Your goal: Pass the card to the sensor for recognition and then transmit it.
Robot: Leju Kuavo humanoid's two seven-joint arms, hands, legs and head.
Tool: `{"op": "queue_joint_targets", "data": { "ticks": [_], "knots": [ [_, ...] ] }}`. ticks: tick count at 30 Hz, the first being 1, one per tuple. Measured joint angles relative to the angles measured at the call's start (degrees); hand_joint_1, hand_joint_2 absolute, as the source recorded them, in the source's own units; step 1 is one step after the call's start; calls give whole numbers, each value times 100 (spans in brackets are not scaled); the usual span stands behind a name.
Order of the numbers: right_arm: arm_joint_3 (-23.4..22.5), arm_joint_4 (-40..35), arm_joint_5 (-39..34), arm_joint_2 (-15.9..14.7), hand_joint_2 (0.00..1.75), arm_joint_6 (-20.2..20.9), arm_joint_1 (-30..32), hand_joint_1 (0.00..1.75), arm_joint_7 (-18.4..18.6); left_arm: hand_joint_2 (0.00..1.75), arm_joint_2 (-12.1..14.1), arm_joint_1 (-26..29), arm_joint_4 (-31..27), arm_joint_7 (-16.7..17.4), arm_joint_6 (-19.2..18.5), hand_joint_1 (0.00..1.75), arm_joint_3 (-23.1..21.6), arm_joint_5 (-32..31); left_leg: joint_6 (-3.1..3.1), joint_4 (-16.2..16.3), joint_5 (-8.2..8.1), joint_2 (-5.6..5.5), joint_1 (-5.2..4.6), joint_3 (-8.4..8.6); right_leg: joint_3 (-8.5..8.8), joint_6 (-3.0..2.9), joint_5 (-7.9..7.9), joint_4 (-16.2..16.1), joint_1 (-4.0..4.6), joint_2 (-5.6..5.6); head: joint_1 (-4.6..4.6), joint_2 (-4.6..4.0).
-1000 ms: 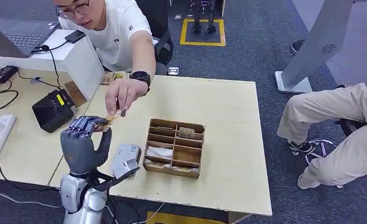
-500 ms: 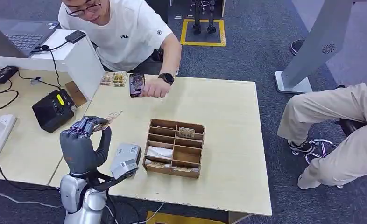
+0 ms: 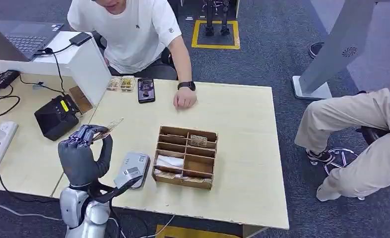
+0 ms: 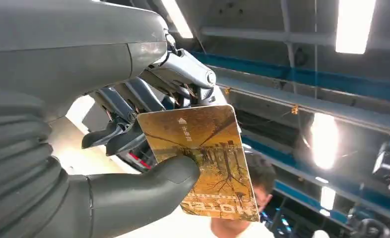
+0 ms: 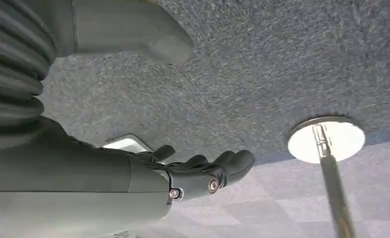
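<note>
Table [image 3: 242, 163] space ahead of us carries the grey sensor [image 3: 132, 170], just beside our raised left hand [image 3: 82, 153], which pinches the card [image 4: 203, 158] between thumb and fingers. We should lower it flat over the sensor. Our right hand [image 5: 183, 173] hangs empty, fingers loosely apart.

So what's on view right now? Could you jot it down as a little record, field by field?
left hand: raised over the table's near left corner, pinching a card between thumb and fingers
card: yellow-brown, tree picture, printed "MOTEL"
right hand: hangs over grey carpet, holds nothing, fingers loosely extended
sensor: grey device lying on the table beside the left hand
wooden organizer: mid-table, compartments with cards and paper
person: seated across the table, one hand resting on it
phone: lying at the table's far edge
</note>
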Motion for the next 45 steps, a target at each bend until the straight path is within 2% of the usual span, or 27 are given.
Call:
{"op": "queue_joint_targets", "data": {
  "ticks": [16,21,29,45],
  "knots": [
    [0,-79,-105,0,175,0,4,0,212,175,-24,206,-326,313,0,175,892,-448,0,0,0,-1,0,-3,0,0,-1,0,0,-2,0,0],
    [0,-94,-111,0,175,0,7,0,254,175,-30,356,-326,516,0,175,911,-810,0,0,0,-1,0,-3,-1,0,-1,0,0,-3,0,0],
    [0,-116,-111,0,175,0,9,0,323,175,-72,610,-291,1042,0,175,911,-1433,3,0,-2,-1,0,-3,-2,1,-2,-1,0,-2,2,0],
    [0,-151,-118,0,175,0,16,0,374,175,-127,932,116,1392,0,175,907,-1812,6,0,-5,0,-1,-2,-3,2,-2,-1,0,-1,0,0]
  ]
}}
